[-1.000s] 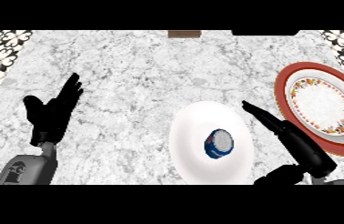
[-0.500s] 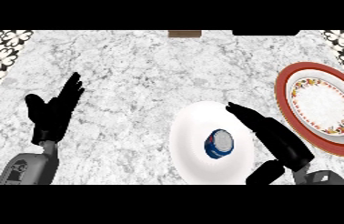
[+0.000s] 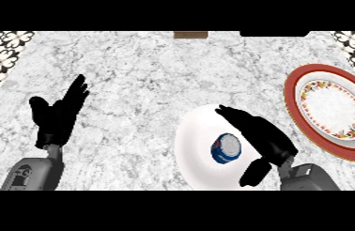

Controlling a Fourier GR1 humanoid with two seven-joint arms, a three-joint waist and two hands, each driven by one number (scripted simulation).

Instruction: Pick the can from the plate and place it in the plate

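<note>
A blue can [image 3: 225,149] with a silver top stands upright on a plain white plate [image 3: 194,141] at the lower middle. My right hand [image 3: 262,136] hovers over that plate's right half, just right of the can, with fingers straight and thumb hanging down; it does not hold the can. A second plate [image 3: 299,91], red-rimmed with a floral band, lies at the right edge. My left hand [image 3: 59,113] rests open at the left, fingers pointing up.
The counter is grey-white marble. A small brown block [image 3: 190,35] sits at the far edge in the middle. Dark patterned corners show at the top left [image 3: 14,49] and top right.
My right hand has moved left from beside the white plate to over its right half, close to the can. The can and both plates have not moved; my left hand has shifted slightly to the right.
</note>
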